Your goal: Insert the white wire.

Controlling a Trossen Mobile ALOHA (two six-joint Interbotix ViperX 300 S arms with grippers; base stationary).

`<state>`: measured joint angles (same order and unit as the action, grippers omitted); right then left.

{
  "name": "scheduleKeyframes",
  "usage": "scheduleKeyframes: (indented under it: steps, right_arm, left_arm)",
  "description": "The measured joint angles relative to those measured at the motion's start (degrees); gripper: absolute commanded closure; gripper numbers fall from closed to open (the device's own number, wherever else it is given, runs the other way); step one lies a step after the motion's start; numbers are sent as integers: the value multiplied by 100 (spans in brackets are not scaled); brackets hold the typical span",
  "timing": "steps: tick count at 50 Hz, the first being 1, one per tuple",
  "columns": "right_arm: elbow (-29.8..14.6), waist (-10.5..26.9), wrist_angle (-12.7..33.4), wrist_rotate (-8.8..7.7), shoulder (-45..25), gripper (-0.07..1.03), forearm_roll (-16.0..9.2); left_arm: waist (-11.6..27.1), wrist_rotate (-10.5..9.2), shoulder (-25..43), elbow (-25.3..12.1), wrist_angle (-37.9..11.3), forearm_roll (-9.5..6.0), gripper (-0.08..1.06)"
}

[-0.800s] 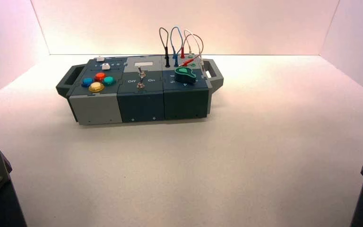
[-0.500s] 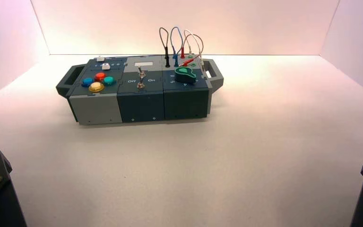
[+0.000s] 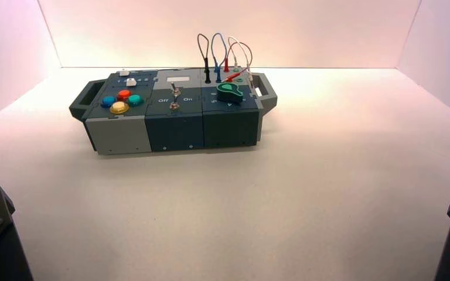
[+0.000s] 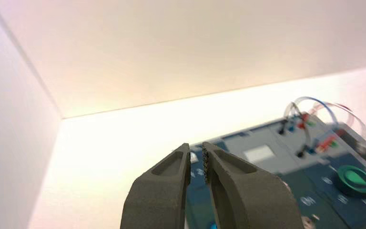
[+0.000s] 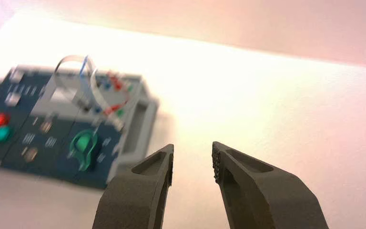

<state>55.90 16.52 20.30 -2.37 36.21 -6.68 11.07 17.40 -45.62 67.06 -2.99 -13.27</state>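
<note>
With my right gripper [image 5: 193,160] spread and holding nothing, the looped thin white cable [image 3: 242,44] at the box's far right corner lies toward my eleven o'clock, its loop upright, seemingly nearer this arm.

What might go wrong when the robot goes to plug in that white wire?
The white wire loops close beside the red-plugged wire, so the right gripper, open in front of the box, might snag or grab both.

The green knob sits just in front of the wires' sockets; a low approach could bump it.
</note>
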Motion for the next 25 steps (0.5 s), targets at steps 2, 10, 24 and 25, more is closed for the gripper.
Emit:
scheduleKeyframes:
  steps: [2, 10, 24, 25]
  right_arm:
    - [-79, 79, 132, 0, -114, 52, 0]
    - [-396, 352, 589, 0, -519, 40, -35]
    - [-940, 668, 1090, -70, -1099, 28, -114]
    - [-967, 686, 1107, -79, -1134, 28, -105]
  left_arm:
    - [70, 0, 44, -62, -123, 0, 81]
    - [475, 0, 334, -281, -659, 0, 81]
    - [1072, 35, 633, -589, -1450, 0, 82]
    - [1099, 44, 642, -598, -1494, 0, 83]
